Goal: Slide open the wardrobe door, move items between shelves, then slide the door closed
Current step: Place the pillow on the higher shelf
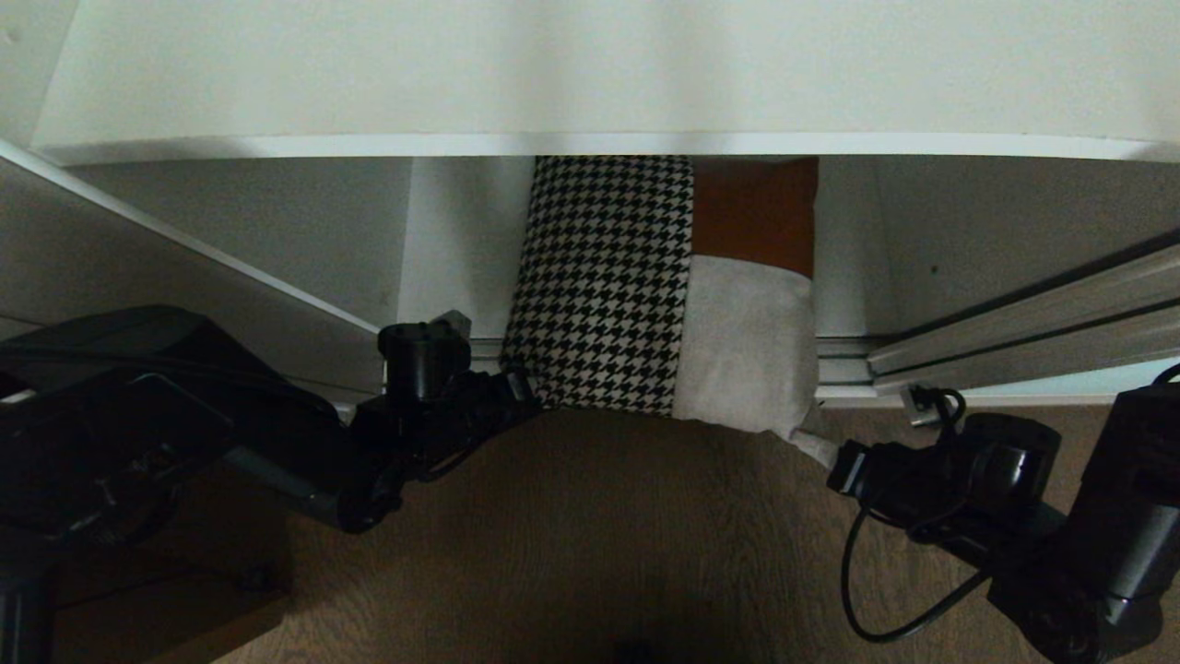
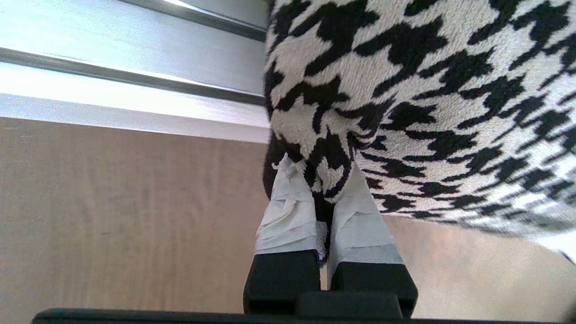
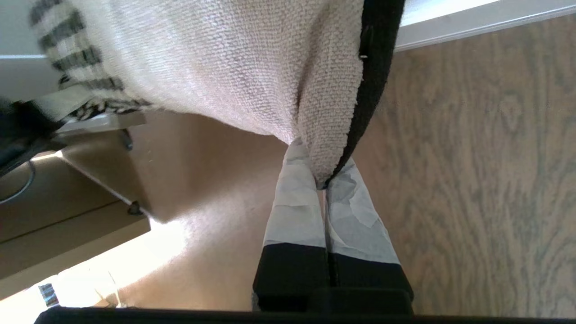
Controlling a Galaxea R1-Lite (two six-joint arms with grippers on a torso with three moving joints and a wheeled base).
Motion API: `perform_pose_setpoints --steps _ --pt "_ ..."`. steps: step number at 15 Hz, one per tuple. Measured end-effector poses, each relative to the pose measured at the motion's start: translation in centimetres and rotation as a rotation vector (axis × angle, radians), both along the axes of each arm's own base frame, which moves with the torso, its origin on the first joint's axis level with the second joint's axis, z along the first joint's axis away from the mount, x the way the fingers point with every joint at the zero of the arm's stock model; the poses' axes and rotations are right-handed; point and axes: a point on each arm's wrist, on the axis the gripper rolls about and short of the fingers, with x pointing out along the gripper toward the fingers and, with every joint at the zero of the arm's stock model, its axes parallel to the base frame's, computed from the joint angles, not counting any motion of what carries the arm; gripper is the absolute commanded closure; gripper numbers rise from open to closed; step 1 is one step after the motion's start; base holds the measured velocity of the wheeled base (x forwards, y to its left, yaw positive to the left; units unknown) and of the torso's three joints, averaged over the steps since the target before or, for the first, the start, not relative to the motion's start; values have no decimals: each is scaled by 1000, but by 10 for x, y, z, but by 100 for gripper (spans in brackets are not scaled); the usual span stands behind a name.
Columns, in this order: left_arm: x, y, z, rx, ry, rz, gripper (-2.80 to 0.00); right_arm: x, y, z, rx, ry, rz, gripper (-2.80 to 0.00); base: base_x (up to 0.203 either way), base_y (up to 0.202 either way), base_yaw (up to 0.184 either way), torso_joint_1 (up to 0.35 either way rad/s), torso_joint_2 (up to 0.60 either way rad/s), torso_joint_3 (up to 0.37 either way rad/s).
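Head view showed the cushion (image 1: 664,286) at centre, held between the two arms in front of the open wardrobe. Its patterned face was turned up toward the camera: houndstooth on the robot's left half, a rust-brown patch above a light-grey patch on the right half. Its far edge ran under the front lip of a white shelf (image 1: 590,92), while its near edge hung out over the floor track (image 1: 843,361) and the wooden floor (image 1: 590,553). The long axis appeared to run from the robot into the wardrobe, the two near corners pointing back at the robot.

Left gripper (image 1: 516,385) was pinched on the near houndstooth corner; the left wrist view showed its taped fingertips (image 2: 288,211) pressed together with a fold of fabric between them. Right gripper (image 1: 816,444) was pinched on the near grey corner, the right wrist view showing the pads (image 3: 297,202) squeezing the seam where grey face met black back.

Judged from the sag and puckering at both corners, the cushion was light, soft and easily deformed, not fragile. Corner grips hold only fabric, so it would droop in the middle; a seam or piped edge seemed the surest hold.

To the right, the sliding wardrobe door (image 1: 1032,309) stood pushed aside.
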Motion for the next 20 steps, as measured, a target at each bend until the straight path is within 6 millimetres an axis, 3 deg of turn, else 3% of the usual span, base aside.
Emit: perform_pose_setpoints --steps 8,13,20 --pt "-26 -18 12 16 -70 83 0 -38 -3 41 29 -82 60 0 0 0 0 0 0 0" --pt "-46 -12 37 10 -119 85 0 -59 -6 57 42 -124 101 0 0 0 0 0 0 0" --pt "-70 -11 65 49 -202 67 0 -71 -8 77 54 -199 104 0 0 0 0 0 0 0"
